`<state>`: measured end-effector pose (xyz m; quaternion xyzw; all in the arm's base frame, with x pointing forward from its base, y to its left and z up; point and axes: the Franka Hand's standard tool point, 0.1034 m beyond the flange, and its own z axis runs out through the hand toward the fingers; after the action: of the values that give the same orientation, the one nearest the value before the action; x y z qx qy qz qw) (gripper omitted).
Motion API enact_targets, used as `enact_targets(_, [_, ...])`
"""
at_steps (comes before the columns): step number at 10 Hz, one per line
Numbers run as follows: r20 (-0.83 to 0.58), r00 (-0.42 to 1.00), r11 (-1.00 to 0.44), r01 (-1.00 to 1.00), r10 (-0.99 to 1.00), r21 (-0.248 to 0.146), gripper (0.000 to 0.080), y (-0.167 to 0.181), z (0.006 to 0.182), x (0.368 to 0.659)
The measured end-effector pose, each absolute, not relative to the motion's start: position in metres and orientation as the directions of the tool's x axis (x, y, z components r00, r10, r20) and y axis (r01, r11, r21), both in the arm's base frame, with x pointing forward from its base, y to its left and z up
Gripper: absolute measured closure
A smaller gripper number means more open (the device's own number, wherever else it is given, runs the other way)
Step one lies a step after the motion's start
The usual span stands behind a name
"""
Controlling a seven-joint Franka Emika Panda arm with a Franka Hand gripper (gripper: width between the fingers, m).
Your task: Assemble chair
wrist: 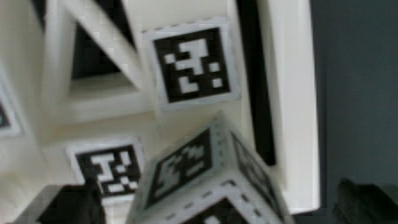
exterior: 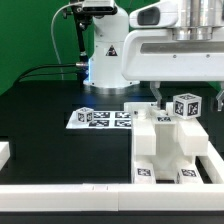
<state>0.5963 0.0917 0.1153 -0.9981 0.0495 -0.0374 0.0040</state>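
Standing by the table (exterior: 40,110), I am taking the exterior view first. The gripper (exterior: 180,93) is hanging over the half-built chair (exterior: 160,150), which is sitting at the exterior view's right, right up against the marker board (exterior: 100,117). A tagged cube (exterior: 187,106) is standing proud of the stack, right under the wrist. The fingers are merely flanking it, not pinching it.

Turning to the wrist view, the same cube (wrist: 205,185) is filling the space between two dark fingertips (wrist: 71,205), with the chair's tagged panels (wrist: 192,62) just behind it. It is looking tilted against them. To my eye, the careful way is squaring the cube to its seat before pressing, and going slowly so nothing is jamming or toppling.
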Motion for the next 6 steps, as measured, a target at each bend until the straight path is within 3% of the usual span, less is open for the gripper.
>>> enact_targets(3, [0.063, 0.971, -0.973, 0.229, 0.231, 0.032, 0.0151, 0.0899, 0.1109, 0.5952])
enact_targets(6, [0.075, 0.984, -0.986, 0.162, 0.164, 0.028, 0.016, 0.0888, 0.111, 0.5967])
